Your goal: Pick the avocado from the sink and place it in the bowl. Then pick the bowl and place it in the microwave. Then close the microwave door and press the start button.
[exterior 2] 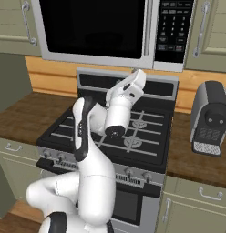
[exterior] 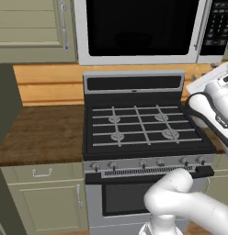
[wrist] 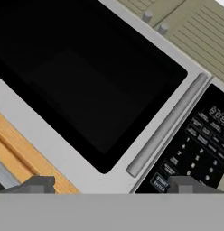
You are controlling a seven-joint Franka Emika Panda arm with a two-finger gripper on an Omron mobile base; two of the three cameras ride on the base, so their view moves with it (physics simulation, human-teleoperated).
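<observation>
The white-framed microwave [exterior: 139, 32] hangs above the stove. Its microwave door [exterior 2: 92, 27], with a large black window, is shut flush against the frame. The grey bar handle [wrist: 168, 124] runs beside the black keypad [wrist: 197, 144], and the start button [wrist: 160, 182] sits at the keypad's lower corner. My gripper [wrist: 114, 185] is raised just below the microwave's lower right part and points up at the handle and keypad. It is open, with its fingertips [wrist: 39, 184] wide apart and nothing between them. The hand [exterior 2: 133, 86] hovers over the stove's back edge. The avocado, bowl and sink are out of view.
A black-and-steel stove [exterior: 143, 124] with grates stands directly below the arm. Wooden counter [exterior: 42, 133] lies to its left. A grey coffee machine [exterior 2: 210, 118] stands on the counter to the right. Beige cabinets [exterior: 33, 27] flank the microwave.
</observation>
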